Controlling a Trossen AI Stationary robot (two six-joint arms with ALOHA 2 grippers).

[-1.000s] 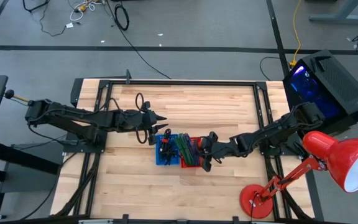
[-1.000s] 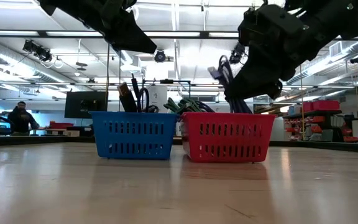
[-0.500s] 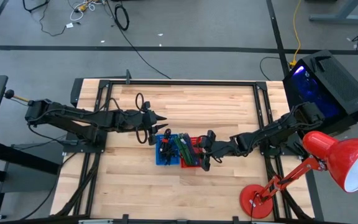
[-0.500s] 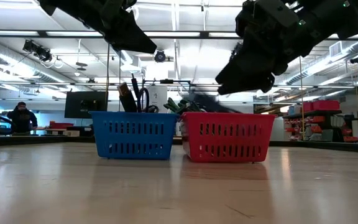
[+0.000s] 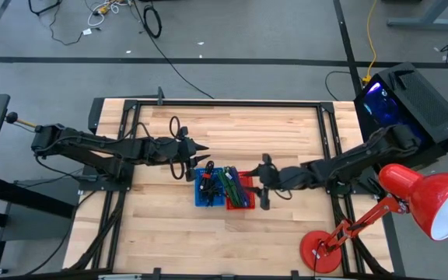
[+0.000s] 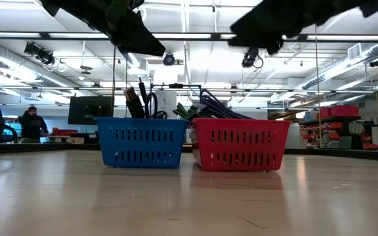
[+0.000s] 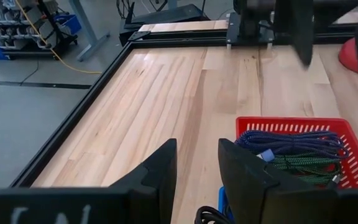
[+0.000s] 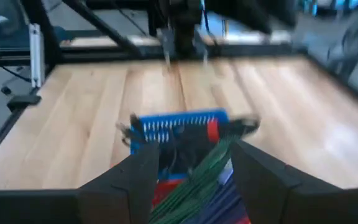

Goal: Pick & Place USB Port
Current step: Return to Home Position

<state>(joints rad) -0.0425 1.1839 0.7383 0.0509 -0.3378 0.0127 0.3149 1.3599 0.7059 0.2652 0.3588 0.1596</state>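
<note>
Counting from the high view: two arms, two baskets, one lamp, one table (image 5: 232,128).

- Baskets: blue basket (image 5: 197,191) and red basket (image 5: 247,191) stand side by side at frame centre, blue on the left, sides touching or nearly so.
- Cables, red basket: one blue-purple cable (image 7: 291,142) coiled on top and one green cable (image 7: 297,167) beside it. Any others underneath are hidden.
- Cables, blue basket: black cables (image 6: 143,101) poke up above the rim. I cannot count them.
- Left gripper (image 5: 201,148): hangs just up-left of the blue basket, above the bare wood. Its fingers are spread a little, with nothing between them.
- Right gripper (image 5: 259,181): just right of the red basket, raised off the table. Its fingers are spread wide and hold nothing.
- Lamp (image 5: 430,198): red, at the lower right corner of the frame.
- Writing: white marks (image 7: 36,214) on the left gripper's body, cut off by the frame edge and unreadable.
- Room: two people (image 6: 31,123) far off at the left in the low view.
</note>
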